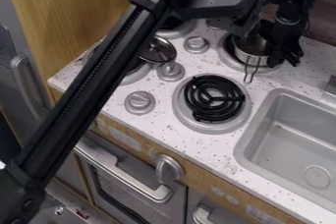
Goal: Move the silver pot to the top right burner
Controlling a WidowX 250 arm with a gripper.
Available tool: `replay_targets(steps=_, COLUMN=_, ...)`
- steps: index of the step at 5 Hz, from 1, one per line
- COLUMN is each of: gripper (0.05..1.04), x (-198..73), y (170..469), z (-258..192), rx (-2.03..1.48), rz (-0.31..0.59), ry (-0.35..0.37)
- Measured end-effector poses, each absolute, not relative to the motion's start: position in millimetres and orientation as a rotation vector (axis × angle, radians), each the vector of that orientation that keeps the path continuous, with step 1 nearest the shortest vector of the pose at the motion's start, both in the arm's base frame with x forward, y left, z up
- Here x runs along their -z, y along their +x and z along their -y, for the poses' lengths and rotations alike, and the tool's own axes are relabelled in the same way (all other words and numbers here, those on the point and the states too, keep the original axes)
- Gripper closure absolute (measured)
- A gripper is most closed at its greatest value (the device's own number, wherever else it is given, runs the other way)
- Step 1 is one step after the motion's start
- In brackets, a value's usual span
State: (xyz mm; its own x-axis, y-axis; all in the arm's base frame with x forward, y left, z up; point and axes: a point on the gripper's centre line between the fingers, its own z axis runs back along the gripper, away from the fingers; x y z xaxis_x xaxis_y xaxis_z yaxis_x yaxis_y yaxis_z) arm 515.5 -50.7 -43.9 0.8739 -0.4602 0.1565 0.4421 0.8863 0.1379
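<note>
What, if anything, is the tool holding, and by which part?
The tool is beside the silver pot, but whether it grips it cannot be told.

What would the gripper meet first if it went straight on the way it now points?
Pointing down beside the silver pot, the gripper would probably meet the speckled countertop by the burner's rim, though depth is unclear.

Burners (223,101): four were there;
Counter knobs (140,102): four stood;
Front knob (169,169): one jutted;
Handles (126,175): three showed;
Silver pot (251,49): one stood;
Round metal piece (158,50): one lay there;
Sink (289,142): one showed.
</note>
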Motion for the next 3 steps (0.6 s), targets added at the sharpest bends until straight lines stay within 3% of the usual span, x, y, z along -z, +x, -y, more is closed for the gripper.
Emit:
replay_targets(steps=2, gripper=0.989, x=44, y=527, z=27, rx=0.421, rz=0.212, ry=0.108)
replay_targets(steps=3, gripper=0.833, x=46, y=522, z=18, rx=0.407, rz=0.235, ry=0.108)
